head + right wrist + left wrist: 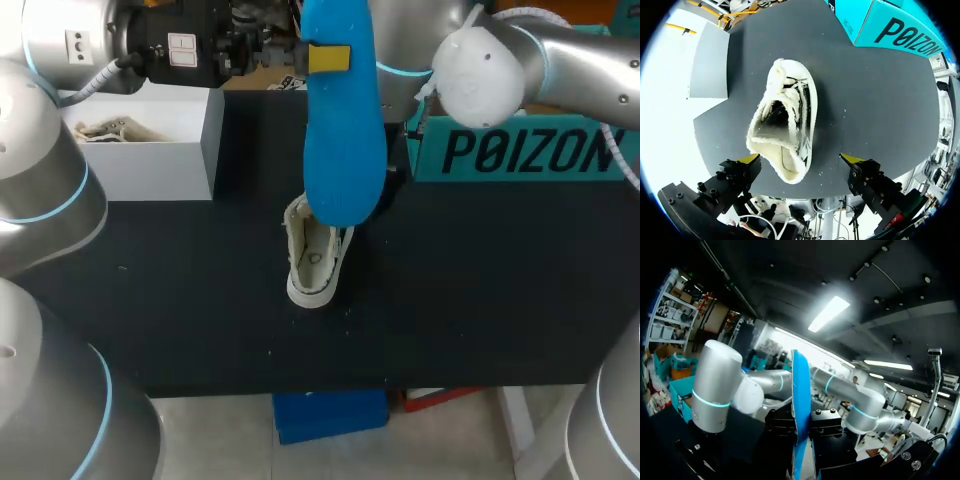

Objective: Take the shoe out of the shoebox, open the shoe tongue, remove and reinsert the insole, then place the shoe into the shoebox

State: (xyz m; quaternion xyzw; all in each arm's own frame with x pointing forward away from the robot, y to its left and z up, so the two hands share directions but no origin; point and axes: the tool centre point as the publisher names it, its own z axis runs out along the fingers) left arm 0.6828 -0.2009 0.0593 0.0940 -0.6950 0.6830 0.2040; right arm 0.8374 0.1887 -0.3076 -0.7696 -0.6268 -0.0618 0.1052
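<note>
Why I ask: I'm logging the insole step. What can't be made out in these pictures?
- Head view: the insole hides the far end of the shoe and one finger of the left gripper.
- Left wrist view: the insole shows edge-on only, its faces unseen.
- Right wrist view: inside the shoe's toe is too dark to see.
- Head view: the right arm covers the back of the shoebox.

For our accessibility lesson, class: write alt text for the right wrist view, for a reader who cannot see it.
A cream shoe with its mouth open rests on the dark table, between the yellow tips of the open claw. A teal box lies beyond the shoe.
</note>
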